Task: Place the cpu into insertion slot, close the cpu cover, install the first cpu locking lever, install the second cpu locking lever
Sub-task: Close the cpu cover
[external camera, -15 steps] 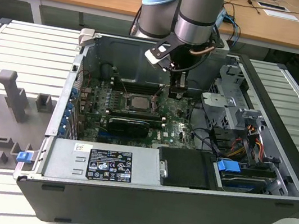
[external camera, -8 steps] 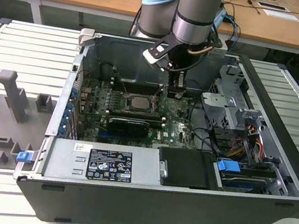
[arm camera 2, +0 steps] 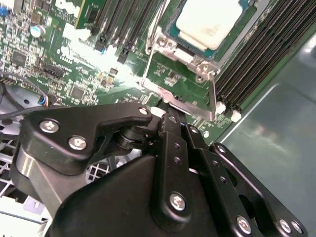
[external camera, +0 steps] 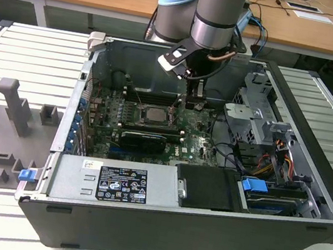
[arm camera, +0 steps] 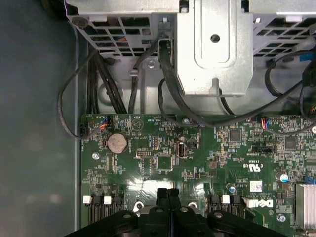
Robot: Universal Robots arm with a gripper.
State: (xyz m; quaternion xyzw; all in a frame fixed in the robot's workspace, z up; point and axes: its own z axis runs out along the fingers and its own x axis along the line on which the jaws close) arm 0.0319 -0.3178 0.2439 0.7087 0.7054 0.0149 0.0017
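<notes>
The cpu (arm camera 2: 207, 22), a pale silvery square, lies in the insertion slot (external camera: 138, 113) on the green motherboard; the exterior view shows the cpu (external camera: 155, 114) at mid-board. The silvery cpu cover (arm camera 2: 183, 102) frames the chip, and its near edge plate sticks out toward me. My black gripper (arm camera 2: 165, 111) is shut, its tips right at that plate and seemingly touching it, with nothing seen between them. In the first wrist view the gripper (arm camera: 168, 191) hangs low over the board's edge. In the exterior view the gripper (external camera: 190, 100) reaches down just to the right of the socket. A thin wire lever (arm camera 2: 154, 29) runs along the socket's side.
Black memory slots (arm camera 2: 256, 54) flank the socket. A metal drive cage (arm camera: 212, 49) and black cables (arm camera: 98, 74) stand beyond the board's edge. A coin battery (arm camera: 117, 142) sits on the board. The power supply (external camera: 119, 184) and case walls (external camera: 316, 142) hem the space in.
</notes>
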